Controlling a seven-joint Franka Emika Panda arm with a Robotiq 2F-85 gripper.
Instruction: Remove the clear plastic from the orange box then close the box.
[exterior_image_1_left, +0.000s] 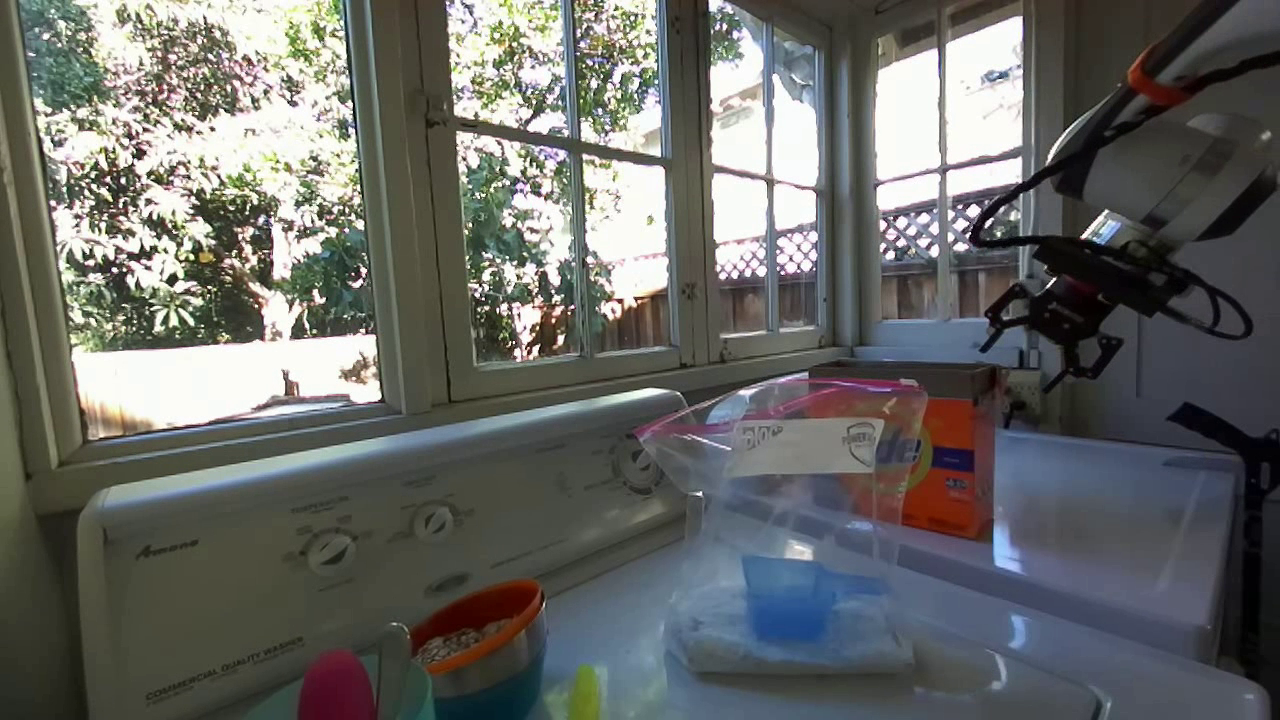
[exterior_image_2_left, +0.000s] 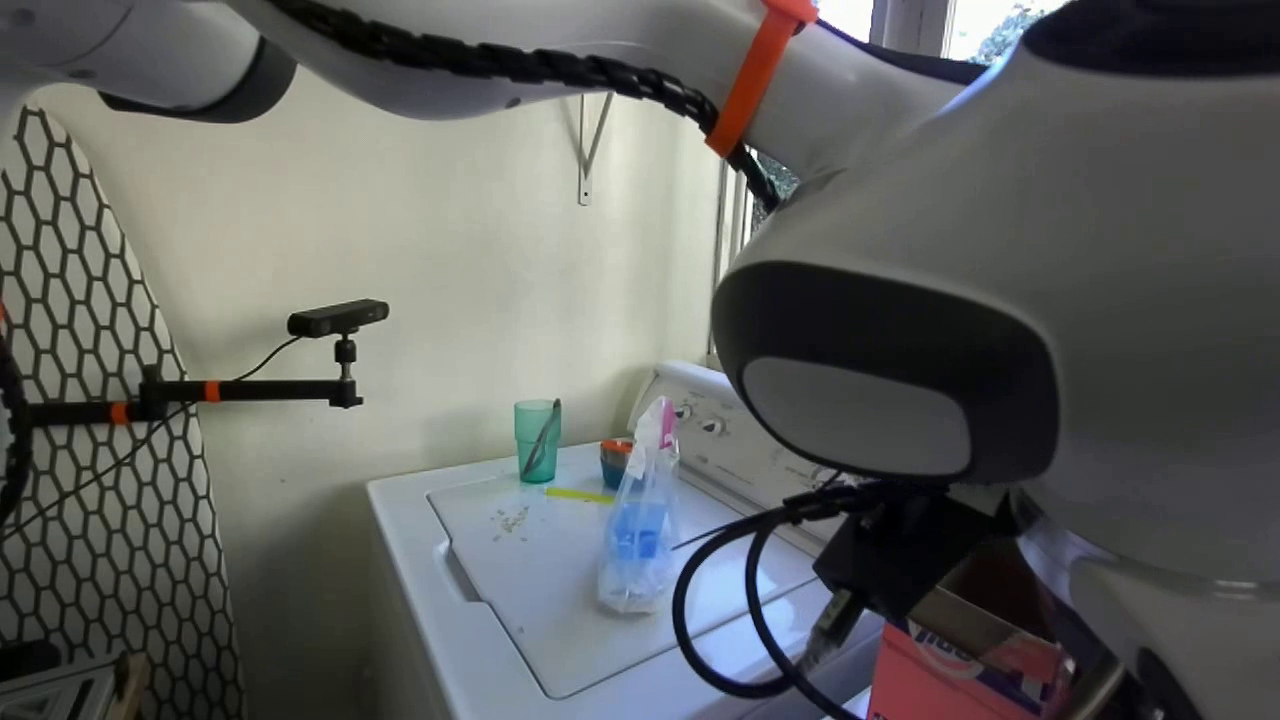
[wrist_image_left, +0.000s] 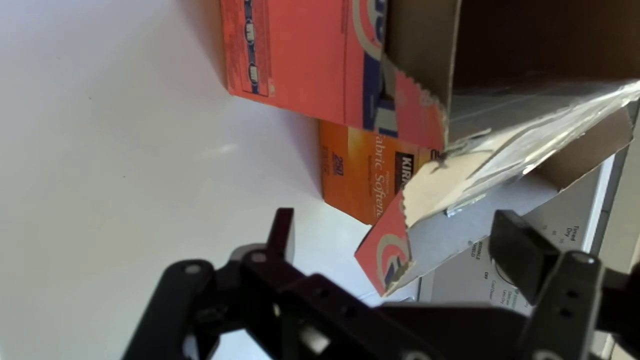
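Orange Tide box (exterior_image_1_left: 955, 465), one bag (exterior_image_1_left: 785, 515), one pincer (wrist_image_left: 394, 222)

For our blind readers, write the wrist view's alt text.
A rectangular orange cardboard carton with its flap open fills the upper right. Below, the black two-fingered gripper is open; an orange fabric-softener box stands partly behind the carton on a glossy white surface.

In an exterior view, the camera looks across the washer (exterior_image_1_left: 540, 515) toward the orange box (exterior_image_1_left: 955, 465); in an exterior view, the gaze runs roughly the opposite way, past the very near arm (exterior_image_2_left: 900, 200). Both share washer, box and clear plastic (exterior_image_1_left: 785, 520). The wrist view (its scene turned sideways) faces the box closely over the gripper (wrist_image_left: 392, 222).
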